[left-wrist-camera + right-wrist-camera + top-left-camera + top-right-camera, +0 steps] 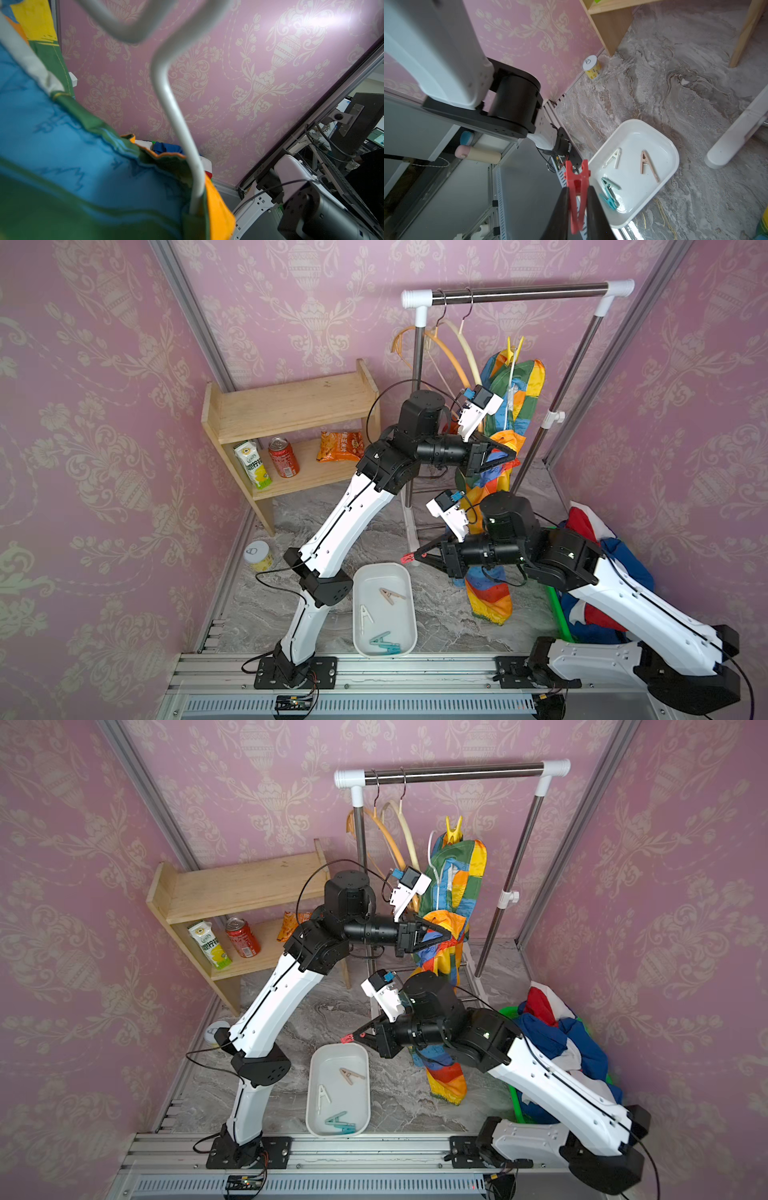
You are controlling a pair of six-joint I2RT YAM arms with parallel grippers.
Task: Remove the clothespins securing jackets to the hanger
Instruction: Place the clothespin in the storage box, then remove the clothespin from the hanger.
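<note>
fingers of the left gripper [509,457] are pressed together on the rainbow jacket [519,393], i think to hold it steady on its white hanger [176,116]. a yellow clothespin [514,349] is clipped at the jacket's top. fingers of the right gripper [419,556] pinch a red clothespin [576,172] near the white tray [382,576], likely to drop it in with the other clothespins [391,596] lying there. a blue, red and white jacket [544,1029] lies in a heap at the far right. on the shelf [291,406], the carton [251,464], red can [284,457] and snack bag [340,446] have writing too small to read.
</note>
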